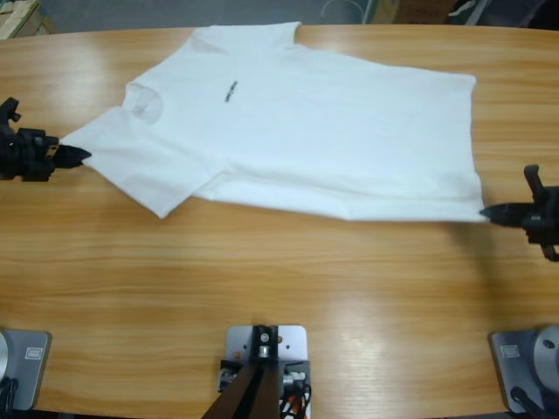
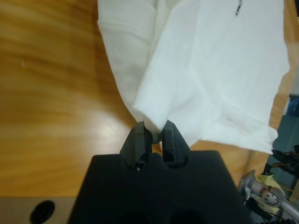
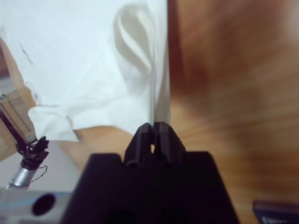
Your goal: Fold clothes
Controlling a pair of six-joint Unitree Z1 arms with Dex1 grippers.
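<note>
The clothes are one white T-shirt (image 1: 297,131) lying flat and chest-up across the far half of the table, its collar (image 1: 144,103) to the left and a small black print (image 1: 229,90) on the chest. At the table's left edge my left gripper (image 1: 83,156) is shut on the tip of a sleeve, and the left wrist view shows the cloth (image 2: 205,70) pinched between its jaws (image 2: 153,136). On the right, my right gripper (image 1: 486,211) is shut on the near hem corner. In the right wrist view the cloth's edge (image 3: 156,100) runs into the closed jaws (image 3: 154,131).
Bare wooden table (image 1: 279,279) stretches from the shirt to the near edge. The shirt's upper sleeve (image 1: 249,35) reaches the table's far edge. A pale wooden crate (image 1: 17,13) stands off the table at the far left.
</note>
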